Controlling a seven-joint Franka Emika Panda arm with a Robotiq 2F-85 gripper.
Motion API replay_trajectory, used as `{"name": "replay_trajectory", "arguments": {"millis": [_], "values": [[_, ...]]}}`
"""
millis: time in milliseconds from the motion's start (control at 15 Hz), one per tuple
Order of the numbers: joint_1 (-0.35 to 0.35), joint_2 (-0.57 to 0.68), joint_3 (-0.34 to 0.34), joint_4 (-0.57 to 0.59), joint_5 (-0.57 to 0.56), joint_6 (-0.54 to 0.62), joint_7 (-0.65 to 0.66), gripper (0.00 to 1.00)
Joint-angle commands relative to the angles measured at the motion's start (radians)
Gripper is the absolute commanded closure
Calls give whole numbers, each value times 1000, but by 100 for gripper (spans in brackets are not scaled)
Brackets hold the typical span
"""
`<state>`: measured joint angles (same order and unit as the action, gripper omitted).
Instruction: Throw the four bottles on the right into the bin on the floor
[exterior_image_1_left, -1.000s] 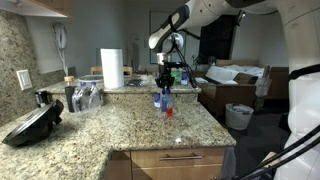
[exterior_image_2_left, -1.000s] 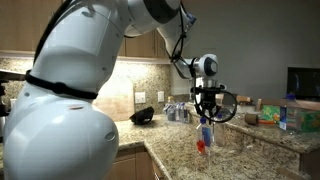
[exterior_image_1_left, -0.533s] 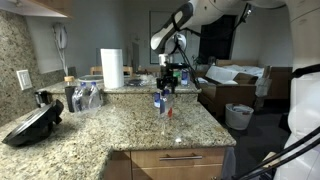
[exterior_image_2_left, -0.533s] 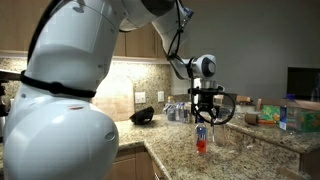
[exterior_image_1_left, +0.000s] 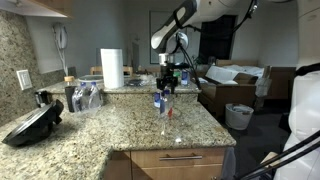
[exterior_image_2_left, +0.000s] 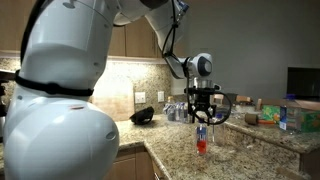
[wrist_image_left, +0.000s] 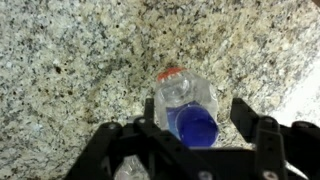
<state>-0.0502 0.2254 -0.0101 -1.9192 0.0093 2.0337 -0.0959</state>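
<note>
One small clear bottle with a blue cap and red at its base stands on the granite counter, and shows in both exterior views. My gripper hangs straight over it. It is open, with its fingers either side of the cap and a gap on the right side. The bin is a pale grey basket with a whitish liner, on the floor beyond the counter's end. No other bottle of the task can be made out for sure.
A white paper-towel roll and clear containers stand at the counter's back. A round black object lies near the wall. Boxes and a dark desk sit behind the bin. The counter edge drops off near the bottle.
My jaws have gone from shut on the bottle to open, and the bottle now stands free on the counter. The gripper has risen slightly above it.
</note>
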Motion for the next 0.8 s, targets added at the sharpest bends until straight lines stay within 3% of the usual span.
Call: {"name": "replay_trajectory", "arguments": {"millis": [0, 333, 467, 733], "values": [[0, -37, 3, -51, 14, 44, -47, 52], [0, -28, 3, -38, 10, 59, -37, 83], [-1, -35, 2, -36, 13, 60, -36, 90], [-2, -41, 0, -41, 12, 56, -37, 87]]}}
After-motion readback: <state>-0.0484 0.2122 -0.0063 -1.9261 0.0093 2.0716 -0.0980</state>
